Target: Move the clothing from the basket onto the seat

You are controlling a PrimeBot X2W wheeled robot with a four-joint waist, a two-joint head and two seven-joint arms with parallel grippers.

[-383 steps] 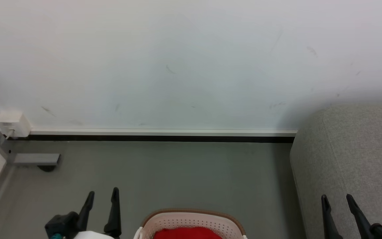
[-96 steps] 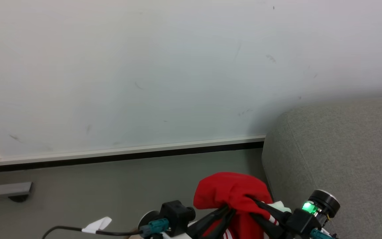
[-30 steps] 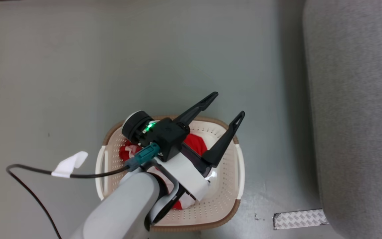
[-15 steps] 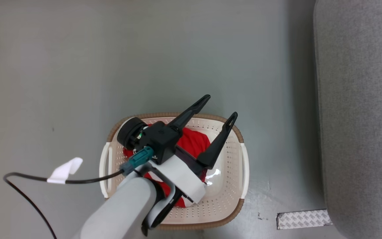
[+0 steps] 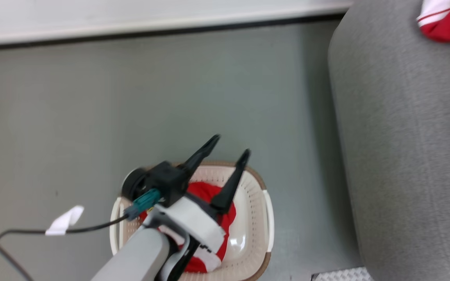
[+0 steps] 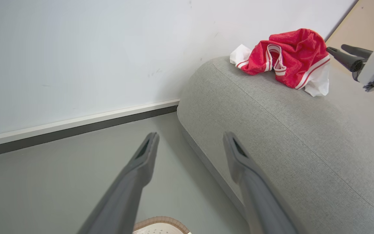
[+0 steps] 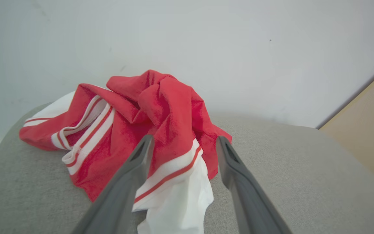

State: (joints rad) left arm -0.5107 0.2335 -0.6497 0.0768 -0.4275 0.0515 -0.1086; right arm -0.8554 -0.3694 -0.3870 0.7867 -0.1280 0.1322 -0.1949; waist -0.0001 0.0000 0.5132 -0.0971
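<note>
The cream basket (image 5: 268, 218) stands on the floor at the bottom of the head view, with red clothing (image 5: 203, 192) and some white fabric inside. My left gripper (image 5: 231, 145) hovers open above it, fingertips past the far rim, holding nothing; the same gripper (image 6: 190, 146) points toward the grey seat (image 6: 287, 136). A red garment with white panels and stripes (image 6: 284, 55) lies crumpled on the seat near the wall. My right gripper (image 7: 182, 144) is open just in front of that garment (image 7: 141, 120), not holding it. The seat (image 5: 404, 156) sits right of the basket.
A white wall with a dark skirting line (image 5: 131, 29) runs behind the grey floor. A black cable with a white tag (image 5: 65, 220) trails left of the basket. A strip of tape (image 5: 342, 276) lies on the floor by the seat's base. A beige panel (image 7: 365, 130) borders the seat.
The head camera has tilted up, bringing the skirting and the garment on the seat into view. My left gripper stays open above the basket. Earlier both grippers held that garment.
</note>
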